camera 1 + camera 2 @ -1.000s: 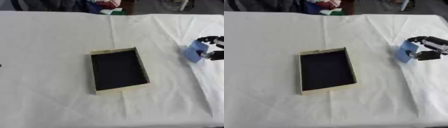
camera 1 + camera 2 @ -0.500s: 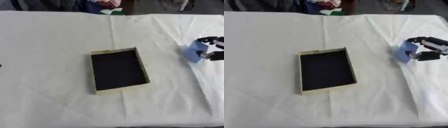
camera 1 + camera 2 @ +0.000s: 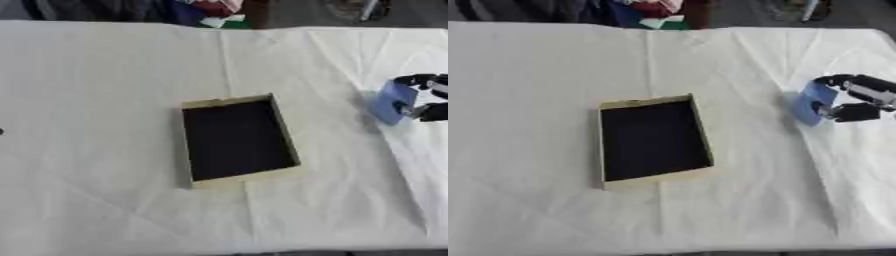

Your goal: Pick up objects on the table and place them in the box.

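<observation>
We note the right robot hand point(image 3: 857, 100) curled around a blue object point(image 3: 808, 102) on the tabletop point(image 3: 544, 75), well right of the box point(image 3: 654, 140).

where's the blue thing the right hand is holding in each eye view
Left eye view: the blue object sits at the far right edge, about mid-height, with the right hand curled round it.
Right eye view: it shows further in from the right edge, at about the same height, with more of the hand visible.
Shared landmark: the open box with the dark inside, near the middle of the white tablecloth; the blue object lies to its right, apart from it.
</observation>
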`<act>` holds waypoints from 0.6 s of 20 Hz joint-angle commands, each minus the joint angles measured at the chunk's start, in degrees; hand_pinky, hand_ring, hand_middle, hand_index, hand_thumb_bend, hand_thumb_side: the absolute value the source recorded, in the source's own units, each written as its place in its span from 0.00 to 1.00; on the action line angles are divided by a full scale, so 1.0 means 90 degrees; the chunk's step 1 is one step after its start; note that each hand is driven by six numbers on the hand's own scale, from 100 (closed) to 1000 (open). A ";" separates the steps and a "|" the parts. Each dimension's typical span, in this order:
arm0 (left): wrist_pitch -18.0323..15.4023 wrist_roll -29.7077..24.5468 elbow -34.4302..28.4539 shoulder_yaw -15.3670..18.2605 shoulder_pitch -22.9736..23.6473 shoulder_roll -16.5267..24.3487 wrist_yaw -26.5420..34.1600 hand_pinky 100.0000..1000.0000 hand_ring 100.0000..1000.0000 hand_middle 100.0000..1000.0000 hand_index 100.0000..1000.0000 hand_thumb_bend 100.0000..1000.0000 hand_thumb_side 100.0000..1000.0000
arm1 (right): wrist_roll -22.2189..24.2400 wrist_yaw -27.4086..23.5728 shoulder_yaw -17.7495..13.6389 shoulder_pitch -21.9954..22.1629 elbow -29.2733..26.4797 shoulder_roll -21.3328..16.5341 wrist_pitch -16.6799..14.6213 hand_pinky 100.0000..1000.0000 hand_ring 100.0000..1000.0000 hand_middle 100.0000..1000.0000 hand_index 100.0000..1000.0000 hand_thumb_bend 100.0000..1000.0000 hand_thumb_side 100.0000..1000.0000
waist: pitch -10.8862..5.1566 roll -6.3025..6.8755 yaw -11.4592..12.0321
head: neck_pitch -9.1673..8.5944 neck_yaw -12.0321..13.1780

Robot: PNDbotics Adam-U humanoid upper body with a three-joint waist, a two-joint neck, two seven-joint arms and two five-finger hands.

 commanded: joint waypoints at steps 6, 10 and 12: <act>-0.0006 -0.0030 -0.0136 0.0007 -0.0086 0.0010 0.0024 0.70 0.38 0.42 0.62 0.39 0.75 | 0.0019 0.0058 -0.0023 -0.0031 0.0060 -0.0160 -0.0004 0.95 0.98 0.93 1.00 0.08 0.67 | -0.0054 0.0010 0.0006 | -0.0052 0.0010; -0.0006 -0.0032 -0.0139 0.0010 -0.0084 0.0012 0.0025 0.70 0.38 0.42 0.62 0.39 0.75 | 0.0022 0.0056 -0.0021 -0.0031 0.0062 -0.0159 -0.0004 0.95 0.98 0.93 1.00 0.08 0.68 | -0.0053 0.0014 0.0015 | -0.0052 0.0010; -0.0006 -0.0035 -0.0138 0.0010 -0.0082 0.0011 0.0026 0.70 0.38 0.42 0.62 0.39 0.75 | 0.0024 0.0059 -0.0019 -0.0033 0.0061 -0.0160 -0.0006 0.95 0.98 0.93 1.00 0.08 0.68 | -0.0053 0.0016 0.0021 | -0.0053 0.0010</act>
